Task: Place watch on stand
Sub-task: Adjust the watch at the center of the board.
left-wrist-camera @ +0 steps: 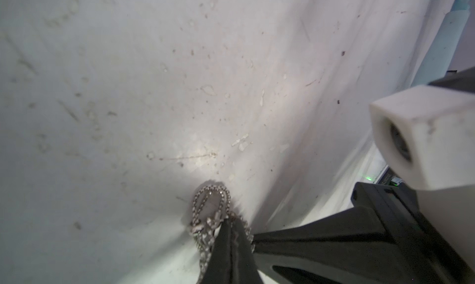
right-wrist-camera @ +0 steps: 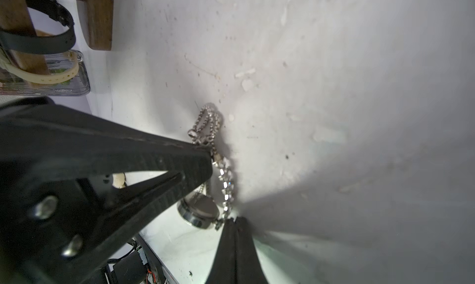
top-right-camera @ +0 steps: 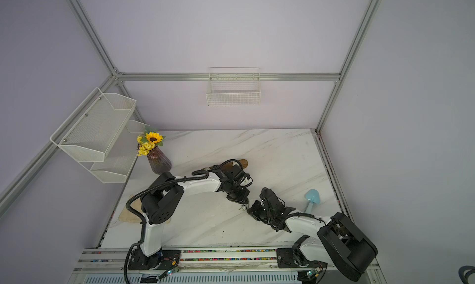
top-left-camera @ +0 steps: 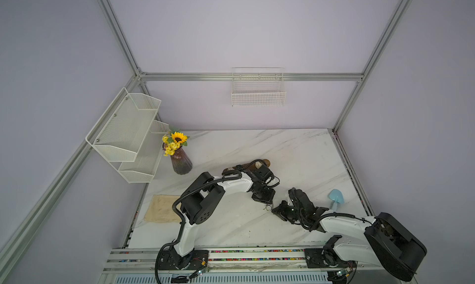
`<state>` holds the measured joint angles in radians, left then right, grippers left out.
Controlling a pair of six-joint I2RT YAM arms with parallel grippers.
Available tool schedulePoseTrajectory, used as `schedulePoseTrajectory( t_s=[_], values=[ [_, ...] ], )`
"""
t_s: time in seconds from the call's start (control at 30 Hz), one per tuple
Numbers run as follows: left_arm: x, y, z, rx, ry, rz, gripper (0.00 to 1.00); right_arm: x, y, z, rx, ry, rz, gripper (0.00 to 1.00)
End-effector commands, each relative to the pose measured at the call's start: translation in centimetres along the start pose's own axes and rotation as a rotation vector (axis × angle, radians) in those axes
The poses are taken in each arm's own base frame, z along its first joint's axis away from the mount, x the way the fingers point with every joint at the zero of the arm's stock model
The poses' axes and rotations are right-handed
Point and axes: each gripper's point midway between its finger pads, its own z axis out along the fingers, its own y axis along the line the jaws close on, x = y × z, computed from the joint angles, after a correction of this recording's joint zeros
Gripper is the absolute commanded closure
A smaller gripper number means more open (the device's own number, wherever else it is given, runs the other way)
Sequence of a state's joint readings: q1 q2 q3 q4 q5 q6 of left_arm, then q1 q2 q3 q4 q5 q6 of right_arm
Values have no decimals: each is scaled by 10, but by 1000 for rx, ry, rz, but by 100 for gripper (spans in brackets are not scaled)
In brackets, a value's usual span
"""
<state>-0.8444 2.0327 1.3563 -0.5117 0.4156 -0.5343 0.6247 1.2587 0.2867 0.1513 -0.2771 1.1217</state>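
The left fingers (left-wrist-camera: 226, 244) are clenched together on the chain band of the silver watch (left-wrist-camera: 213, 208). In the right wrist view they come in as a black wedge (right-wrist-camera: 180, 156) and pinch the links partway along the band. The right fingers (right-wrist-camera: 232, 244) are pressed tight as well, nipping the chain just beside the round case of the watch (right-wrist-camera: 200, 210). A free loop of links lies beyond both grips. Whether the watch rests on the white marble tabletop (top-left-camera: 295, 151) or hangs just clear of it cannot be told. In both top views the watch (top-left-camera: 268, 207) (top-right-camera: 243, 207) shows as a small glint between the two arm tips, near the front middle of the tabletop. The stand (top-left-camera: 266, 163) (top-right-camera: 243, 162) is well apart from it, farther back and partly hidden behind the left arm. In the right wrist view the stand (right-wrist-camera: 99, 18) carries a black strap (right-wrist-camera: 54, 38) and a cream strap (right-wrist-camera: 51, 75) around its bar. A light blue scoop (top-left-camera: 335, 196) lies near the right arm, a beige cloth (top-left-camera: 160, 208) near the left edge, and a vase of yellow flowers (top-left-camera: 181, 162) at the back left.
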Motion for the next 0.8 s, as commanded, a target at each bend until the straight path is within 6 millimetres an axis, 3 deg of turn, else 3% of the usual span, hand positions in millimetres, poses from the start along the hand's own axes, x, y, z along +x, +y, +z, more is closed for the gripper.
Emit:
schedulePoseTrajectory(
  t_s=[0.0, 0.27, 0.6, 0.77],
  values=[
    [5, 8, -17, -56, -13, 20, 96, -1, -17, 3, 73, -17, 37, 100],
    [12, 26, -34, -176, -3, 5, 95, -9, -8, 6, 47, -43, 21, 100],
    [39, 39, -34, -202, 52, -55, 95, -19, 18, 47, -26, -2, 12, 100],
    [41, 41, -36, -211, 48, -59, 96, -22, 22, 48, -27, -7, 0, 100]
  ],
)
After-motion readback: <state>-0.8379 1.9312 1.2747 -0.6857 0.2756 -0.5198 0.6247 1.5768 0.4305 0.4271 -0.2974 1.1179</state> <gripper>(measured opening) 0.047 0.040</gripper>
